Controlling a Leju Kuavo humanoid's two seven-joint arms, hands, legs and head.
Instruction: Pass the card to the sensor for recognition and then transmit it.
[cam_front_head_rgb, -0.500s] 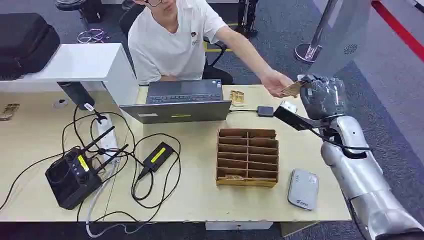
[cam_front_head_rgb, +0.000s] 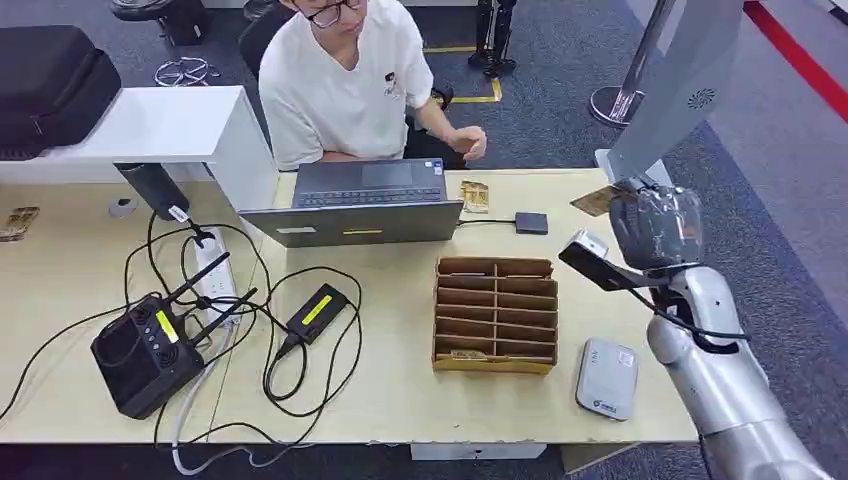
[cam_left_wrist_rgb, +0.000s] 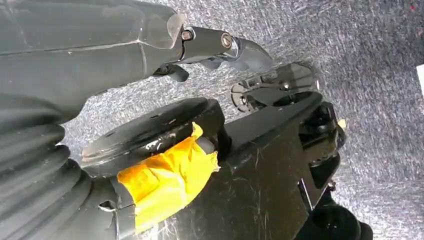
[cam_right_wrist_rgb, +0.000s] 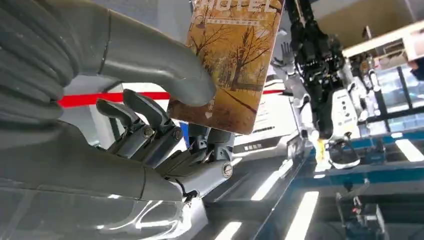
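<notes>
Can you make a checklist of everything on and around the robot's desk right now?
Surface: wooden table, mostly tidy.
Job's things: hotel card held up; grey card reader near the table edge; black sensor pad.
Clutter: laptop, slotted card box, router, power strip.
Robot hands: right robot hand pinches the card; left robot hand hangs over carpet, holding nothing.
Cables: black loops beside the router.
Surroundings: person seated behind the laptop.

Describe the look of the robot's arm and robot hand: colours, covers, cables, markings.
The right arm is smooth silver metal, with a thin black cable looping along it. The right robot hand is dark under a clear glossy wrap; up close it shows a ribbed grey cover, a thick grey thumb and darker fingers. The left robot hand looks alike.
</notes>
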